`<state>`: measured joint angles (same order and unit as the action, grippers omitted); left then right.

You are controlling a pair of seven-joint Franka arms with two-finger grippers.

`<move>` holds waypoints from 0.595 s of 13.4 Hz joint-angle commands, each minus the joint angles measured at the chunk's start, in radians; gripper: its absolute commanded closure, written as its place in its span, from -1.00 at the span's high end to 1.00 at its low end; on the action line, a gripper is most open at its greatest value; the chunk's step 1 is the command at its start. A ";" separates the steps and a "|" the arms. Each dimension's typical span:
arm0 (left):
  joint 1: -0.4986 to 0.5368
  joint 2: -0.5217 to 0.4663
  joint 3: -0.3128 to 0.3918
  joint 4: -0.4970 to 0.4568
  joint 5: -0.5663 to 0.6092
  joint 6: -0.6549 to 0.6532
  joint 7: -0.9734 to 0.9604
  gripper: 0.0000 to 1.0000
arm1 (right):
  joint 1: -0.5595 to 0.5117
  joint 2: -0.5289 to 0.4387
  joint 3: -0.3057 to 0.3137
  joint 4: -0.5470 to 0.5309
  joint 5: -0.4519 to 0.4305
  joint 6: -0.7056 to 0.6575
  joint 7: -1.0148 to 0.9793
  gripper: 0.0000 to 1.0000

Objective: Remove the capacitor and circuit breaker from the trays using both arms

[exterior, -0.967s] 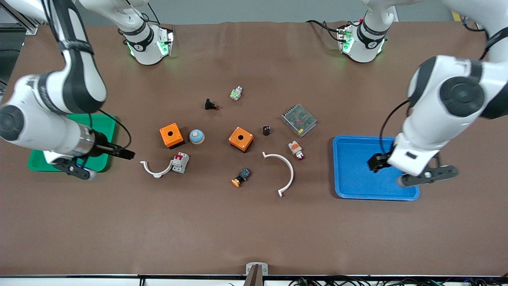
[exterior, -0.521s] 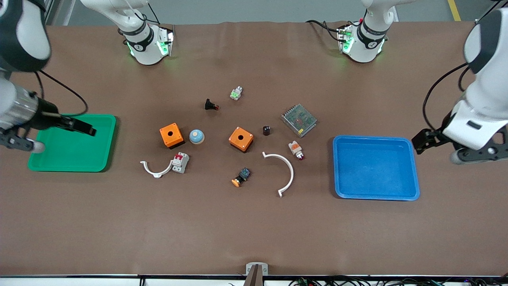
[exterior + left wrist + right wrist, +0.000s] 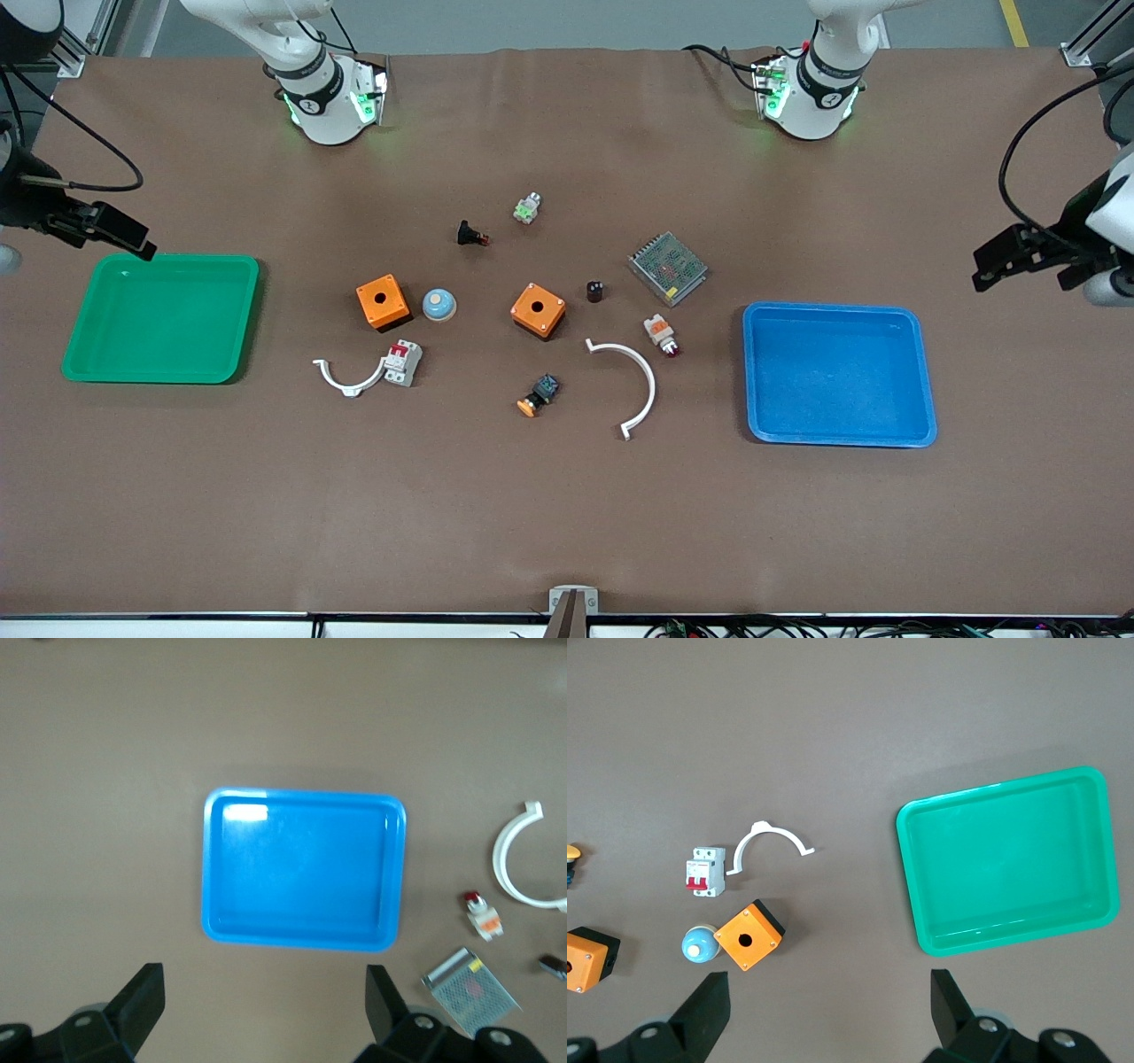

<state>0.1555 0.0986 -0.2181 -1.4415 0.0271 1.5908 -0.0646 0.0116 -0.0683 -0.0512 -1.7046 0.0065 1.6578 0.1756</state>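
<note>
The right gripper (image 3: 115,232) hangs with its fingers spread wide and nothing between them, over the table at the right arm's end, just past the corner of the green tray (image 3: 89,368); the left gripper (image 3: 1010,257) hangs likewise, fingers apart and holding nothing, over the table at the left arm's end, near the blue tray (image 3: 921,372). Both trays hold nothing. The breaker (image 3: 403,362) lies in the middle field toward the right arm's end, touching one tip of a white curved clip (image 3: 341,379), with an orange box (image 3: 383,302) and a blue-capped knob (image 3: 438,305) farther from the front camera. The capacitor (image 3: 594,291) stands upright between a second orange box (image 3: 538,310) and a grey mesh-topped module (image 3: 667,268). Nearer the camera than the capacitor lie a larger white curved clip (image 3: 645,390), a white-orange indicator light (image 3: 661,334) and an orange-capped switch (image 3: 538,395). A black button (image 3: 470,235) and a small green-white part (image 3: 527,208) lie toward the bases
</note>
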 commanded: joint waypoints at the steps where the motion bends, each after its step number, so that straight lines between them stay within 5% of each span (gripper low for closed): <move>1: -0.100 -0.060 0.126 -0.034 -0.053 -0.058 0.020 1.00 | -0.010 -0.010 0.008 0.032 -0.037 0.016 -0.005 0.99; 8: -0.126 -0.178 0.144 -0.164 -0.053 -0.060 -0.033 1.00 | -0.010 -0.008 0.008 0.043 -0.048 0.010 -0.010 0.99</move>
<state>0.0425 -0.0256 -0.0946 -1.5427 -0.0094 1.5269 -0.0857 0.0115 -0.0723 -0.0516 -1.6609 -0.0217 1.6755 0.1739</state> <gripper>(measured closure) 0.000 0.000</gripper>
